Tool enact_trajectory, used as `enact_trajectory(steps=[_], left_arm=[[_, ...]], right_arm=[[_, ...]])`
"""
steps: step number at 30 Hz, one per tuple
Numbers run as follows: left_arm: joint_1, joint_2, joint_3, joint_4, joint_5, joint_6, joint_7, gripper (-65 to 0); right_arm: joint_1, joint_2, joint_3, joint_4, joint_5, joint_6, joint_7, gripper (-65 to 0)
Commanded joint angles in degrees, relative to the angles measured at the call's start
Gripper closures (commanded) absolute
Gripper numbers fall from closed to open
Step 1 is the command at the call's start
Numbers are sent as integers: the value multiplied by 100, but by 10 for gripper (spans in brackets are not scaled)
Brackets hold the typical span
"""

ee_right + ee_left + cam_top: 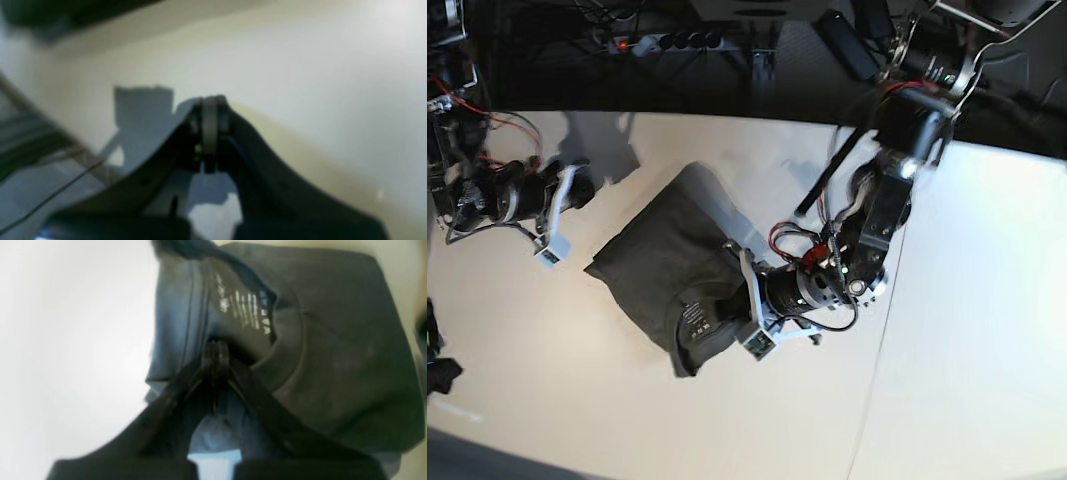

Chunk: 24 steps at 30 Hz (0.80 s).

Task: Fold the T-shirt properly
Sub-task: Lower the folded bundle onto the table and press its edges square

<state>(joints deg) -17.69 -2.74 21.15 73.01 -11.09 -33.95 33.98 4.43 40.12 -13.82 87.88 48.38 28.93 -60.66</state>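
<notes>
The T-shirt (652, 260) lay folded into a compact, roughly oblong bundle, with the pale table (967, 390) beneath it. Its collar (293, 340) and the white printed label (243, 306) faced up near one end of the T-shirt. Over that same end of the T-shirt, the left gripper (215, 346) had its fingers closed together; whether they pinched any cloth, I could not tell. The right gripper (214, 100) was closed and empty, apart from the T-shirt on its other side
</notes>
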Motion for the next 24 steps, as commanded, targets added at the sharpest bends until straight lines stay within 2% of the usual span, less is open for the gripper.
enact_trajectory(steps=[1,5,9,11,13,16,20,24], left_arm=[[-144,2,-17,79,-39,-15,-96,0],[-358,0,-17,79,-46,13,138,0],[-415,-28,-33,264,-275,33,654,0],[-354,-118,-33,463,-527,52,874,0],[-299,-247,-33,647,-756,50,911,0],[-289,-330,-33,758,-841,48,892,0],[-212,-332,-33,756,-837,44,866,0],[-70,-330,-33,754,-815,28,872,0]], right_arm=[[-122,79,42,291,57,494,7,0],[-431,81,232,776,-197,476,24,0],[-428,83,944,767,-199,476,26,0],[-391,81,1373,748,-238,474,243,0],[-201,79,1628,675,-562,472,680,0],[363,66,1620,317,-1036,474,1128,0],[1067,50,1325,-590,-1200,472,1384,0],[1794,-345,903,-1569,-1502,472,1484,0]])
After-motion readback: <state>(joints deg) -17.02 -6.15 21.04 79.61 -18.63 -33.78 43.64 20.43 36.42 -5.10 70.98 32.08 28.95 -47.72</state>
